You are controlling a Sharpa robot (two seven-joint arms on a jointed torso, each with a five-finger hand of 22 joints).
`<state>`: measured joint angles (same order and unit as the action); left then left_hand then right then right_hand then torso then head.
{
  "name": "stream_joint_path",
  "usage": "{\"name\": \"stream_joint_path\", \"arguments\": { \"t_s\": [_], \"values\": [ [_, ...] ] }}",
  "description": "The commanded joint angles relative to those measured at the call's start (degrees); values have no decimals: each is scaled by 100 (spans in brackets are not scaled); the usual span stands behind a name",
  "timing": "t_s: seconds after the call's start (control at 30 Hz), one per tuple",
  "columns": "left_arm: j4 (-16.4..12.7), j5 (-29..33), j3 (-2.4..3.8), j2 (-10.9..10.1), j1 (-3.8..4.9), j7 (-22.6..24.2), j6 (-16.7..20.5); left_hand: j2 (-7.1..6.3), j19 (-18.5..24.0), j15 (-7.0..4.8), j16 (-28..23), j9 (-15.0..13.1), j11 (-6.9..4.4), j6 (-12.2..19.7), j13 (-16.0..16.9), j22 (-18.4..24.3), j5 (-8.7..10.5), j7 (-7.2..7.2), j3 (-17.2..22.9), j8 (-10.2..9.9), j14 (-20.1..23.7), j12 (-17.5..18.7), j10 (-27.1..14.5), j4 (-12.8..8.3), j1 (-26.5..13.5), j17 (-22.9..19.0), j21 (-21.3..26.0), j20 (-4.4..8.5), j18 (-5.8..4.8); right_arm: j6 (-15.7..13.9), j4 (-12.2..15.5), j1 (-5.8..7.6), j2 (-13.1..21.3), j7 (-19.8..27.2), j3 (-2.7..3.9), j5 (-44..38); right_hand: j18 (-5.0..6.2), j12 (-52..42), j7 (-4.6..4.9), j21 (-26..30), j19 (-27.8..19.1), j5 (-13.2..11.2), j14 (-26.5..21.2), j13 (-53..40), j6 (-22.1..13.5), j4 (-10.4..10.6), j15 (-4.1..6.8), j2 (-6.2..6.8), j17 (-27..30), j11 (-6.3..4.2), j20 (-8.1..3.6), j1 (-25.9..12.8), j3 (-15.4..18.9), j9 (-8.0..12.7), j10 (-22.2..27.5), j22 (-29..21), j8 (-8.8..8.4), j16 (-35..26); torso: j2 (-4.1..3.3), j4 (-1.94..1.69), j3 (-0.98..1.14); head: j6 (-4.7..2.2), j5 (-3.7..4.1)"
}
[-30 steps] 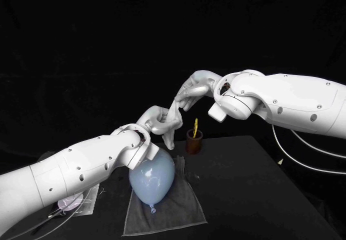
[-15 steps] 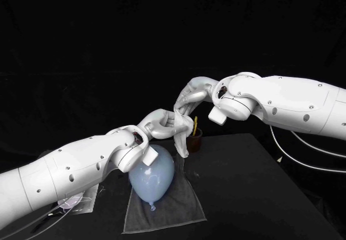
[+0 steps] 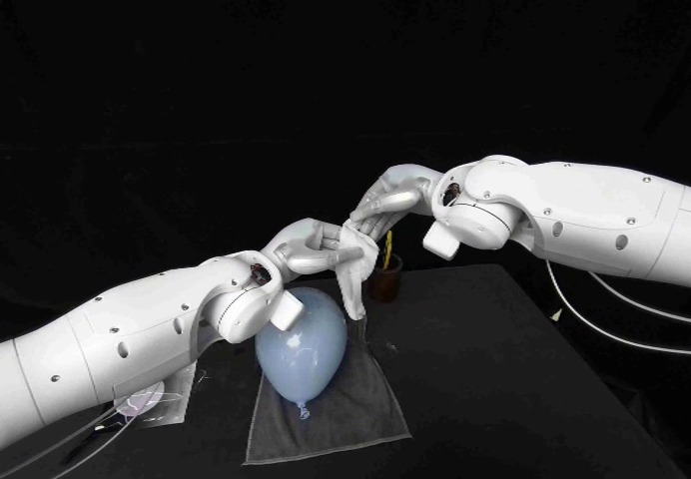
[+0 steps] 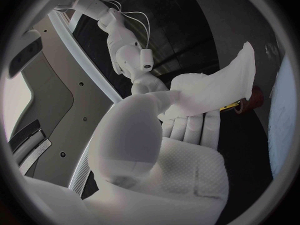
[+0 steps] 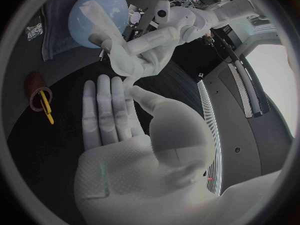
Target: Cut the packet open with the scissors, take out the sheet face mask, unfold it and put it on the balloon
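Note:
The white sheet mask (image 3: 352, 284) hangs between my hands, above the far end of the pale blue balloon (image 3: 303, 344). My left hand (image 3: 317, 254) grips its upper part, and the loose end drops beside the balloon. My right hand (image 3: 386, 200) pinches the mask's top edge just above the left hand. In the right wrist view my right hand (image 5: 122, 130) reaches to the left hand (image 5: 140, 50), with the mask (image 5: 100, 20) trailing over the balloon (image 5: 94, 2). The left wrist view shows the mask (image 4: 219, 87) spread past my left hand (image 4: 169, 150).
The balloon lies on a grey cloth (image 3: 325, 414) on the black table (image 3: 518, 389). A brown cup (image 3: 386, 282) with yellow-handled scissors (image 5: 47, 111) stands just behind the hands. The cut packet (image 3: 144, 404) lies at the near left.
My right hand has come down and my left hand has risen, bringing them closer together. The mask, earlier stretched between them, now hangs lower beside the balloon's far end.

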<state>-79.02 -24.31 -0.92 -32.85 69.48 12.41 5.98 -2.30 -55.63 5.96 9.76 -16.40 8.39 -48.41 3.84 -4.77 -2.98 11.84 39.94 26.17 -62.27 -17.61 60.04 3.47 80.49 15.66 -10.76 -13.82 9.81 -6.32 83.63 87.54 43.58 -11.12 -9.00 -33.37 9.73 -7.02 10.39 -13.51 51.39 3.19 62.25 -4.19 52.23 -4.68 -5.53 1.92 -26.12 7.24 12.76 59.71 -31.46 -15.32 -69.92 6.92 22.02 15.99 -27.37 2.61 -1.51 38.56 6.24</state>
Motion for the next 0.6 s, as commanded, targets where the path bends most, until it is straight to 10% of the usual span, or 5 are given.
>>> {"name": "stream_joint_path", "arguments": {
  "t_s": [0.03, 0.3, 0.6],
  "values": [
    [-71, 353, 5, -67, 4, -46, -530, 47, -33, 18, 12, -23, -7, -33, -6, 0, 17, -11, 49, 36, -38, 51, 52, 1, -80, 9, -16, 11, 77, -609, 100, -71, 115, 636, -12, 541, 80, -88, 156, 117, -59, -5, -210, -22, -330, 390, -74, 309, -90, 100, 76, -65, 422, 104, 208, -82, -266, 149, 2, 5, -4, 4, 3],
    [-198, 400, 1, -219, 4, -92, -724, 110, -37, 15, -2, -8, -14, 33, -3, 14, 17, -23, 114, -12, -37, 116, 85, -11, -106, 28, -10, 18, 75, -929, 317, -380, 416, 1167, -53, 1034, 71, -165, 395, 483, -434, -32, -1015, 20, -924, 1300, -331, 490, -62, 351, 290, -55, 1323, 174, 977, -283, -552, 197, -1, 3, 0, 21, -7],
    [-283, 386, -2, -320, 4, -103, -656, 197, -112, -71, 45, 62, -134, 157, 44, 3, 16, -130, 350, -182, -145, 67, 460, -337, 70, 106, -70, 104, 73, -1142, 653, -826, 760, 1462, -64, 1229, 75, -429, 465, 550, -432, -17, -1171, 15, -960, 1654, -359, 402, -9, 407, 316, 359, 1725, 133, 1163, -289, -446, 399, -10, 8, -2, 13, -14]
  ]
}}
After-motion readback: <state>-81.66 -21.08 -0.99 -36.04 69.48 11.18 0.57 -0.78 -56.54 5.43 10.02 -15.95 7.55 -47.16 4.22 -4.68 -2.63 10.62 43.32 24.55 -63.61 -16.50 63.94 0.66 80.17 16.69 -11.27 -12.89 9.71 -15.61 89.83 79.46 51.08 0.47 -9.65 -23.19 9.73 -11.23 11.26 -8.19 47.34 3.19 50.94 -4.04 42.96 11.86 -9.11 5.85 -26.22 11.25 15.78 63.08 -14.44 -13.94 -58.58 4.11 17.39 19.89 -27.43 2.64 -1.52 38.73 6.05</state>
